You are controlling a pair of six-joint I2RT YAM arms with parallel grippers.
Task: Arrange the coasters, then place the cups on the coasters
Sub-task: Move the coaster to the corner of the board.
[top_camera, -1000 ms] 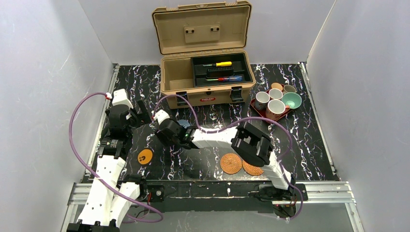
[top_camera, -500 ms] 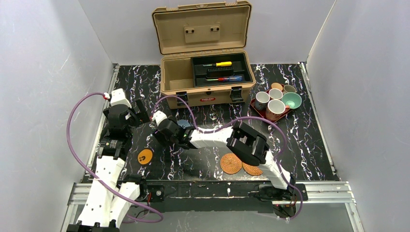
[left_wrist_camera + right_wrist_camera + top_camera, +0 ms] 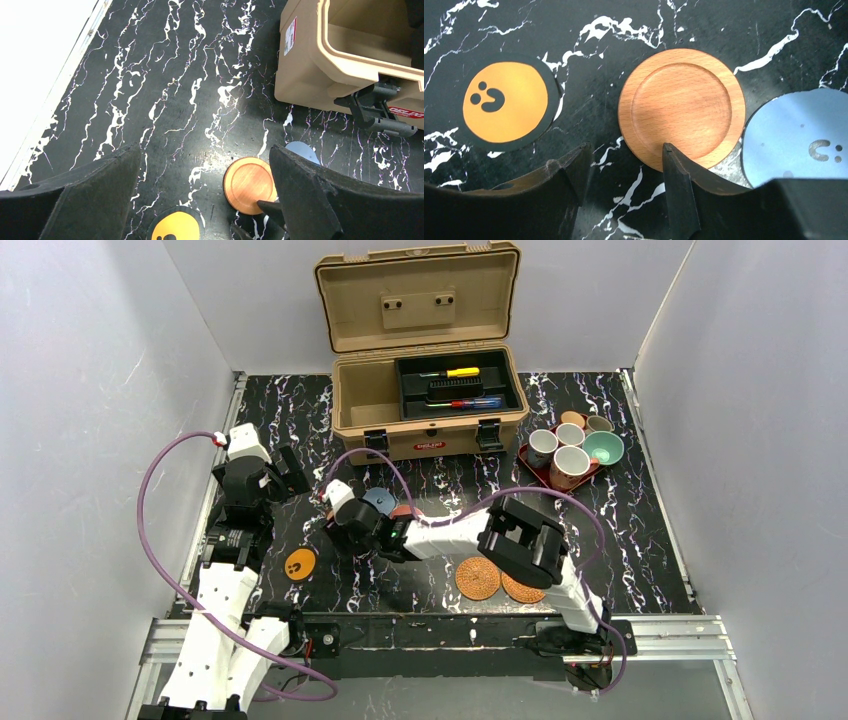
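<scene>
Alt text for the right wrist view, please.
A smooth wooden coaster lies flat just ahead of the open right claw. In frame, an orange coaster with black marks lies to its left, a blue-grey coaster to its right.

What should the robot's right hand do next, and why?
Probably lower the right gripper and close on the wooden coaster at its near rim: the jaws stand open, one finger at that rim, and it lies right beside the blue coaster.

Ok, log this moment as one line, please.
phase: arranging | right pincer: open, low over wooden coaster edge | left pincer: open, empty | cups: far right, none placed yet
</scene>
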